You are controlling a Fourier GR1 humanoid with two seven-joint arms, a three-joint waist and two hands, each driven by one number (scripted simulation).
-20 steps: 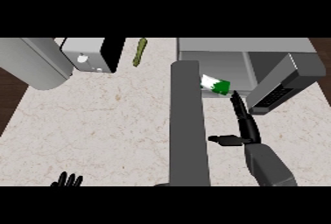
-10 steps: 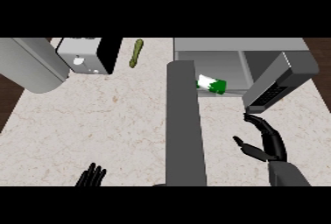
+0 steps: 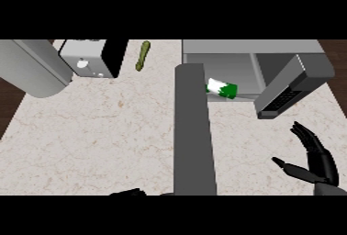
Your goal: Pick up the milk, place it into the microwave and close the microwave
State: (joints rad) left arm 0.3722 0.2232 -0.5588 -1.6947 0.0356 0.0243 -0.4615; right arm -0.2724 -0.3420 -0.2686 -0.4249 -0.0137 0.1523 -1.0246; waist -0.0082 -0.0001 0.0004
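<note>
The milk (image 3: 222, 88), a white and green carton, lies on its side in the mouth of the open microwave (image 3: 224, 64) at the top right. The microwave's grey door (image 3: 195, 133) juts out toward me as a long edge-on slab down the middle of the view. Its control panel side (image 3: 291, 89) angles out on the right. My right hand (image 3: 315, 160) hovers open near the lower right, well away from the milk, holding nothing. Only a dark tip of my left hand (image 3: 129, 192) shows at the lower edge, left of the door.
A white and black appliance (image 3: 92, 57) stands at the back left, with a slim green vegetable (image 3: 143, 56) beside it. A large grey rounded object (image 3: 30, 66) fills the top left corner. Pale marble counter (image 3: 95, 137) spreads left of the door.
My right hand has pulled back from the milk toward the lower right, its fingers spread. The milk stays in the microwave's mouth. The left hand has drifted right and sunk to the lower edge.
</note>
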